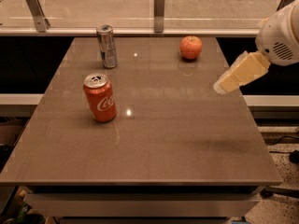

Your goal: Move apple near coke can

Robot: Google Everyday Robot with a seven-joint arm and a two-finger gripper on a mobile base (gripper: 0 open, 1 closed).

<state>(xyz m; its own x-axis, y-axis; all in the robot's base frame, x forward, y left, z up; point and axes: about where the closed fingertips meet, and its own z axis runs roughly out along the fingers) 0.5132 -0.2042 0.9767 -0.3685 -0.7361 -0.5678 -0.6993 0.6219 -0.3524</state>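
Note:
The red-orange apple sits on the brown table near its far right edge. The red coke can stands upright at the left middle of the table, well apart from the apple. My gripper reaches in from the right on a white arm, over the table's right edge, in front of and to the right of the apple, touching nothing.
A taller slim silver-grey can stands at the far left of the table, behind the coke can. A glass barrier with metal posts runs behind the table. Floor and cables show at the lower right.

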